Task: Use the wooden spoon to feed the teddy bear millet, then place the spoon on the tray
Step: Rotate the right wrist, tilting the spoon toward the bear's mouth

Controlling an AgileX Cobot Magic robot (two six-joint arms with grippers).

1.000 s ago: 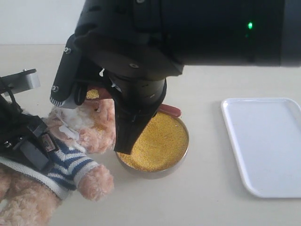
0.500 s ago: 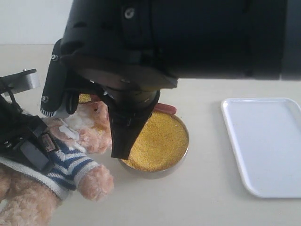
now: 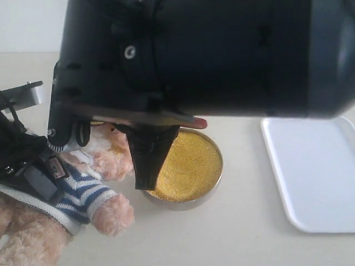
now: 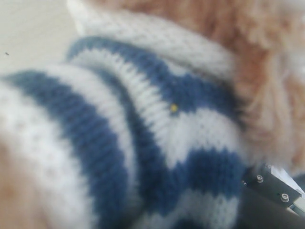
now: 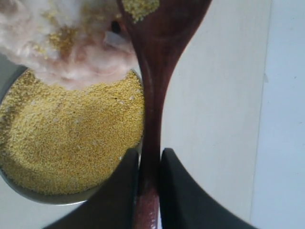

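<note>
Right wrist view showed the right hand [image 5: 148, 160] pinching the wooden spoon [image 5: 159, 71] by its handle. The spoon pointed straight out from the hand, with a little millet [image 5: 139, 7] in its scoop, right at the teddy bear [image 5: 62, 43]. The tray [image 3: 310, 177] lay off to the hand's other side. I could not tell if the left hand [image 3: 39, 172] was gripping.

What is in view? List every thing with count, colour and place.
bear: one, light brown, blue-and-white striped shirt; lying left of the bowl.
millet: golden yellow; fills the bowl, a little in the spoon.
bowl: one, metal; between bear and tray.
spoon: one, dark red-brown; its bowl end at the bear's muzzle.
tray: one, white; right of the bowl.
table: one, beige; under everything.
left gripper: one, black; on the bear's body, grip unclear.
right gripper: one, black; shut on the spoon's handle.
</note>
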